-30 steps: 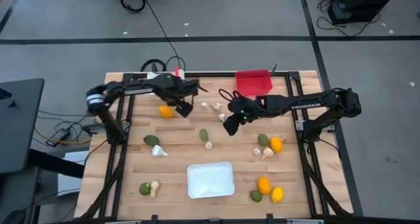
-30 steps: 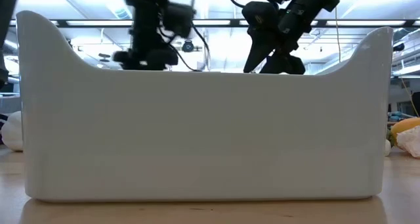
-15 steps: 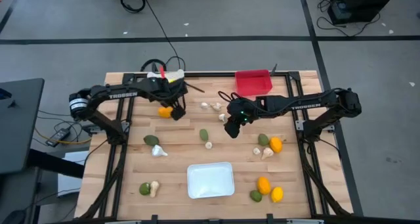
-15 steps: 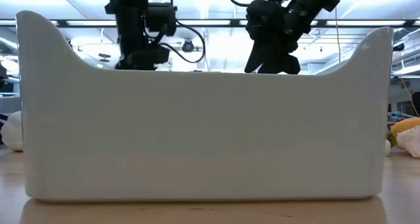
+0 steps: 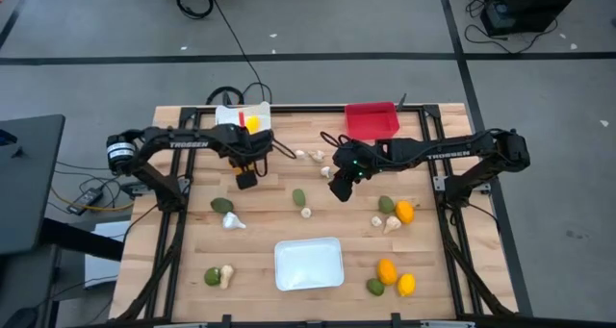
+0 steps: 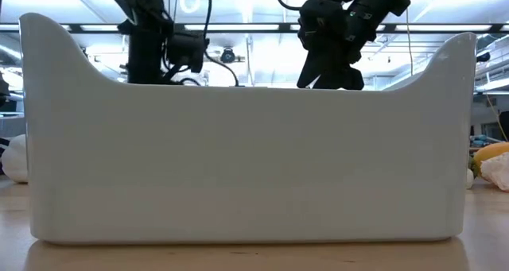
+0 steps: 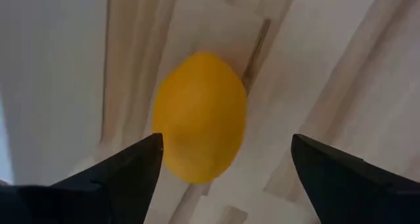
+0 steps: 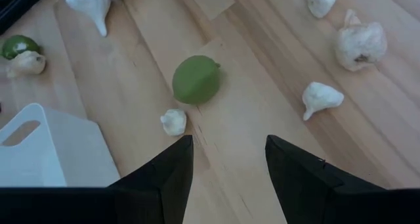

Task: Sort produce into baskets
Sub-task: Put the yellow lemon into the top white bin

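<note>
My left gripper [image 5: 248,164] [image 7: 226,142] is open near the table's far left. An orange-yellow fruit [image 7: 200,115] [image 5: 252,123] shows beyond its fingertips, untouched, beside a white wall. In the high view the fruit lies on the wood under my left gripper. My right gripper [image 5: 337,189] [image 8: 228,145] is open and empty above the table's middle. A green fruit [image 8: 195,79] [image 5: 299,197] and a small garlic bulb [image 8: 174,121] lie on the wood ahead of it. The red bin [image 5: 372,119] stands at the far edge. The deep white bin [image 5: 309,264] stands near the front.
Garlic bulbs [image 5: 313,156] lie between the arms. A green fruit [image 5: 222,205] and a garlic bulb [image 5: 232,221] lie at the left, another pair [image 5: 217,276] at the near left. Orange, yellow and green fruits [image 5: 395,211] [image 5: 390,278] lie at the right. The white bin [image 6: 246,160] fills the low view.
My left gripper has gone down toward the table. The orange-yellow fruit, which lay on the table beside it, still lies in the same place, now under the gripper.
</note>
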Action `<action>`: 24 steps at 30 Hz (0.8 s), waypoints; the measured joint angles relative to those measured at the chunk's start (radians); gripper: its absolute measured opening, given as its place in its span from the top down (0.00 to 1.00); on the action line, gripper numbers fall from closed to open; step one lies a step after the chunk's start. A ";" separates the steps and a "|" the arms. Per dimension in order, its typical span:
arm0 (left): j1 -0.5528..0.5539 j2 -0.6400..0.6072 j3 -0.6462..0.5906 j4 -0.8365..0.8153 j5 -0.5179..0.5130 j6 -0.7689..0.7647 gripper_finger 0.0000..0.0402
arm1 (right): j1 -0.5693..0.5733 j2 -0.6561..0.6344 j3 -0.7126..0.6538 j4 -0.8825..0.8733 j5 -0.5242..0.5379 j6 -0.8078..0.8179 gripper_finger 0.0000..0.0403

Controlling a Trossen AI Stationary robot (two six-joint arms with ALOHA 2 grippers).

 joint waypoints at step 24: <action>0.008 0.001 -0.201 0.370 -0.034 0.002 0.41 | 0.047 0.000 0.000 0.006 0.060 0.199 0.50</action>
